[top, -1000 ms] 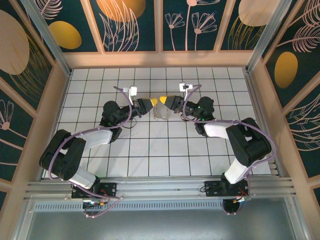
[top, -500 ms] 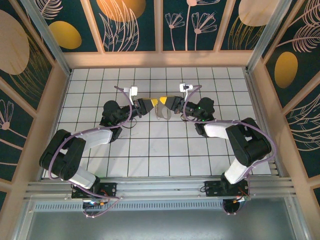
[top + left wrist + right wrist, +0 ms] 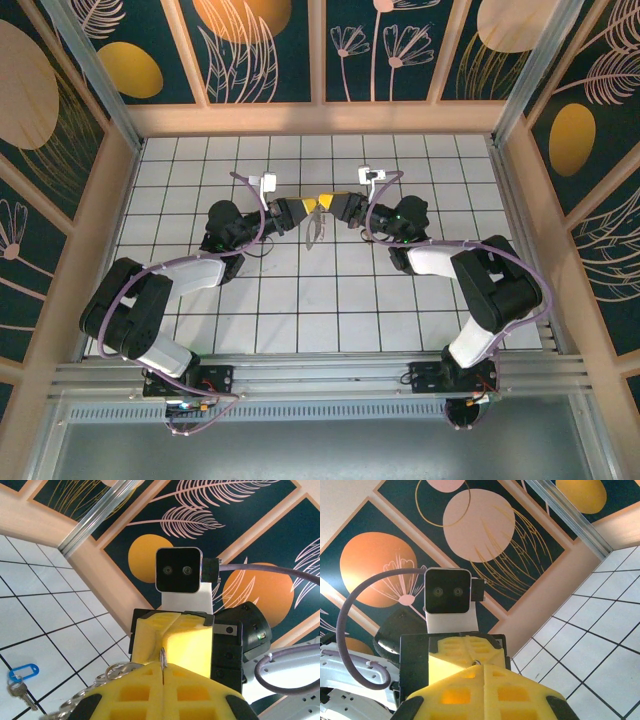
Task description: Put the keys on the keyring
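My two grippers meet tip to tip above the middle of the tiled floor. The left gripper (image 3: 310, 205) is shut on a thin silvery ring of the keyring (image 3: 163, 656), and more rings (image 3: 118, 671) hang off to its left. The right gripper (image 3: 328, 203) is shut on the same metal cluster; a small ring (image 3: 477, 663) shows at its jaw seam. The keyring's pale loop (image 3: 314, 232) dangles below the fingertips. The key with the blue head (image 3: 23, 673) lies flat on a tile, apart from both grippers.
White tiled floor (image 3: 330, 300) is ringed by wooden walls with dark floral panels (image 3: 270, 50). Both arms reach inward from their bases at the near edge, cables looping over them. Open tiles lie in front of and behind the grippers.
The hanging pale loop has turned from a wide face to a narrow edge-on shape and shifted slightly left. Both grippers stay pressed tip to tip.
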